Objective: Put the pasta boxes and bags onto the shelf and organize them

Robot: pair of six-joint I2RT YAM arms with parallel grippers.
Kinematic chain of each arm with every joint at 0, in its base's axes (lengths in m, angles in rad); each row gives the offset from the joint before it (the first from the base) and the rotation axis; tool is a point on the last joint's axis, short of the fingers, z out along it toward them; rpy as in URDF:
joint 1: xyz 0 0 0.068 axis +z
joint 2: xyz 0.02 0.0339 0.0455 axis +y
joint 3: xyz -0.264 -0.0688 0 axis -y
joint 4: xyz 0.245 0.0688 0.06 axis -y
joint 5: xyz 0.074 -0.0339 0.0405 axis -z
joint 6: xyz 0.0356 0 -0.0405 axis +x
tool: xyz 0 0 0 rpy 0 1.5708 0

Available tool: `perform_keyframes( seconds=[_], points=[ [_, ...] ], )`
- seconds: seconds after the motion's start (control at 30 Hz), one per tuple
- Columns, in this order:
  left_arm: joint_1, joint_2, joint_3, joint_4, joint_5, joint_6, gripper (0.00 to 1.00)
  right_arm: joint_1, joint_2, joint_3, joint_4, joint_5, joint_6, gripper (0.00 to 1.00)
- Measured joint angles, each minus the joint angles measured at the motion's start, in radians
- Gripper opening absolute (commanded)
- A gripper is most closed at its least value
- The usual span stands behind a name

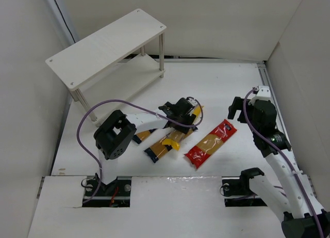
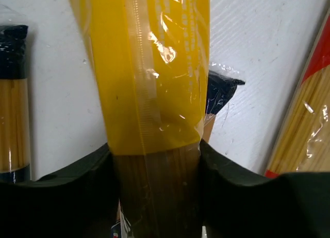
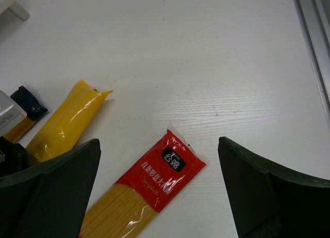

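Shelf (image 1: 105, 44) at far left, back of the bench (image 1: 216, 88), long axis slanting up to the right. Two navy-ended packs (image 1: 157, 151) lie flat on the bench. Left tool (image 2: 153, 150) is clamped across the yellow pack (image 2: 149, 67), fingers on both long sides. The pack slants much like the shelf, which lies up-left of it, and the left arm is nearer. Red pack (image 1: 211, 143) lies flat. Right tool (image 1: 238, 110) is wide and holds nothing, near the red pack's far end.

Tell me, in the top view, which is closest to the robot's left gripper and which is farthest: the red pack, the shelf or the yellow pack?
1. Yellow pack, held in the left gripper.
2. Red pack, on the table to its right.
3. Shelf, far back on the left.
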Motion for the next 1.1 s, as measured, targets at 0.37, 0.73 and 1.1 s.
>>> perform_keyframes(
  seconds=[0.37,0.73,1.1],
  points=[
    [-0.002,-0.055,-0.002,-0.039,-0.007,-0.016,0.0,0.0,0.007,-0.011,0.0,-0.008,-0.002,1.0],
    [-0.005,-0.206,-0.039,-0.087,-0.053,-0.049,0.0,0.0,0.011,-0.011,0.001,-0.02,-0.005,1.0],
    [0.229,-0.36,-0.066,-0.087,-0.412,-0.382,0.0,0.0,0.014,-0.011,0.0,-0.029,-0.01,0.99]
  ],
)
